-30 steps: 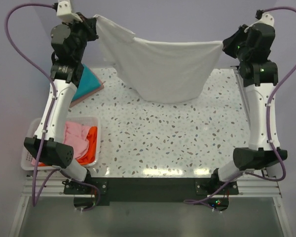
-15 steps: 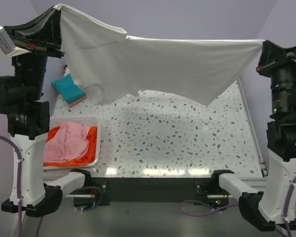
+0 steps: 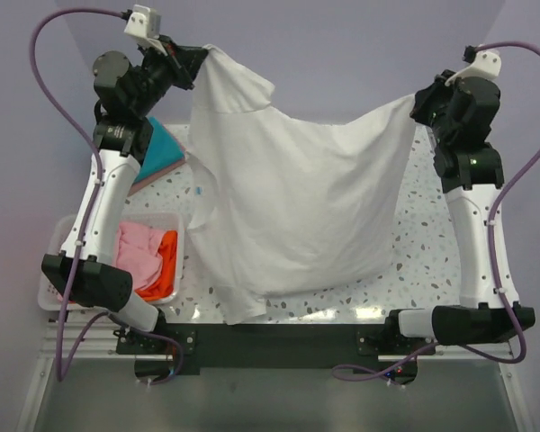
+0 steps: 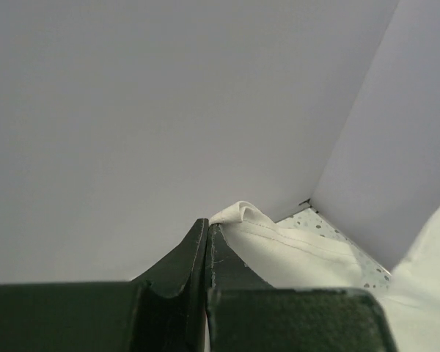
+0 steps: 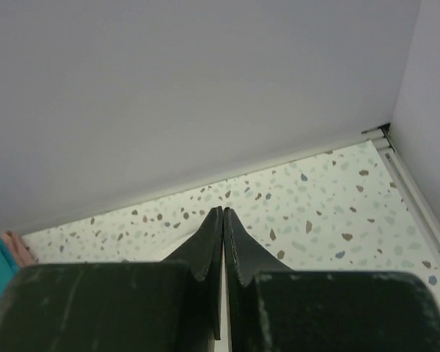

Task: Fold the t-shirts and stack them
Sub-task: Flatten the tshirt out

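The big white soft cloth t-shirt (image 3: 297,207) hangs spread over the speckled surface (image 3: 425,238). The left gripper (image 3: 195,56) pinches its far left corner tight, the right gripper (image 3: 418,101) its far right corner.

left pincer (image 3: 199,55) clamped, arm raised; right pincer (image 3: 415,97) clamped, arm raised

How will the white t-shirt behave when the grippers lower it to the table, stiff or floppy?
Probably very floppy: the white t-shirt sags between the left gripper and right gripper, hanging in loose folds. It seems light: two small pinches carry it whole. Its lower edge may crumple on the table first.
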Robot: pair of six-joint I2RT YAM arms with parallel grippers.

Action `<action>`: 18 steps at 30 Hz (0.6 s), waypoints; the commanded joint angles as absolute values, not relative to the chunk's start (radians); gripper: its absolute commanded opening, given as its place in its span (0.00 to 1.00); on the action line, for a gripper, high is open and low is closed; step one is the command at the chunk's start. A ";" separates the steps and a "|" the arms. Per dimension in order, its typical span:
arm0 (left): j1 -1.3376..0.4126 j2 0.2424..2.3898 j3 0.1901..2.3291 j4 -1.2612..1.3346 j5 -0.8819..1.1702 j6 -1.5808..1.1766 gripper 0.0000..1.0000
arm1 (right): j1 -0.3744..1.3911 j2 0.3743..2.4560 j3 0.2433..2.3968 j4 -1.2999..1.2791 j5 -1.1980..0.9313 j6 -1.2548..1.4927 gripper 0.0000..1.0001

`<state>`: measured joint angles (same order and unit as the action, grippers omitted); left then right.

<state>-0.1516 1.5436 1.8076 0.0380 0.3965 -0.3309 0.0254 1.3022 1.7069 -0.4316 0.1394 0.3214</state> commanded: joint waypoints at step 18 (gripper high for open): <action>-0.149 1.228 1.781 -0.078 0.431 -0.310 0.00 | 0.025 0.950 1.558 -0.367 0.267 0.245 0.00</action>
<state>-0.1516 1.3087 1.7863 -0.0696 0.4240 -0.3183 0.0257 1.0172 1.5581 -0.4225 0.2012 0.2790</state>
